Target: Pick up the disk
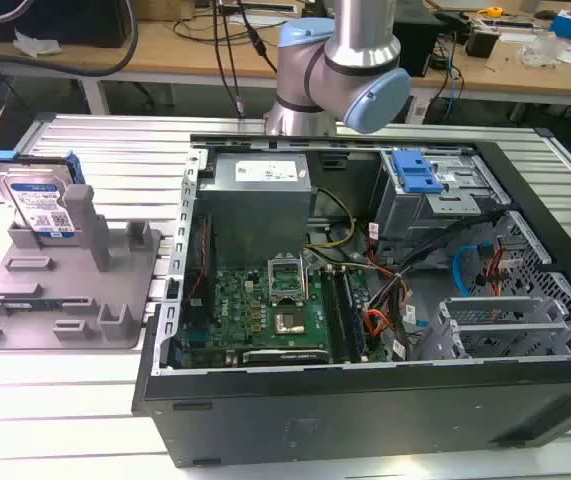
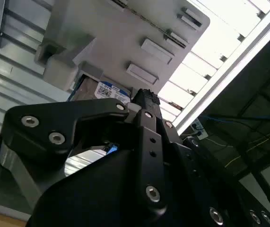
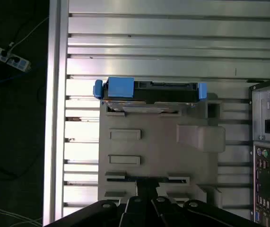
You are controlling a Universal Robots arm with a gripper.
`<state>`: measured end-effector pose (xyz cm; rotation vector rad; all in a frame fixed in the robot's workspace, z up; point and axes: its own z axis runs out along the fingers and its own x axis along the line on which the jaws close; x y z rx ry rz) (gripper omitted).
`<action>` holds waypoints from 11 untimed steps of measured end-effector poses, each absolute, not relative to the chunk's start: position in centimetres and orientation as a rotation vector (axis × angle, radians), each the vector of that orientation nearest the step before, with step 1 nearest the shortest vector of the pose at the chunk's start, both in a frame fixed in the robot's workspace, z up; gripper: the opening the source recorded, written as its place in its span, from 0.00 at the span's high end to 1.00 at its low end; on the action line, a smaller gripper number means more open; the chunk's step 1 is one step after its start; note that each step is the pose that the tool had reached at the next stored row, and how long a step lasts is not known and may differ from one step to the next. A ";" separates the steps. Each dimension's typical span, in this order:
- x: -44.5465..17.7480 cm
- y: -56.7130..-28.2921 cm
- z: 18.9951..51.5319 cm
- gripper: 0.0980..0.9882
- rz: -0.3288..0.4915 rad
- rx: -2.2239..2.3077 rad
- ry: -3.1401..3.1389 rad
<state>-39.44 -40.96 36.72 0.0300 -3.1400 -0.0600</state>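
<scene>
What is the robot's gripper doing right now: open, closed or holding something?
Gripper: open or closed cannot be told; the disk stands in the grey fixture, apart from it.

"DELL" legible on green motherboard. White-and-blue barcode label (image 2: 110, 91) on disk (image 1: 37, 200), beyond claw (image 3: 146, 189) and apart from it: characters too small. White sticker (image 1: 270, 172) on power supply box (image 1: 255, 205), well apart from claw: unreadable.
</scene>
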 end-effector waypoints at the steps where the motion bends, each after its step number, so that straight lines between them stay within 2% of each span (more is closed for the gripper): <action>1: -39.4 -41.0 36.7 0.99 -0.060 0.030 -3.140; 11: -39.4 -41.0 36.7 0.99 -0.060 0.178 -3.134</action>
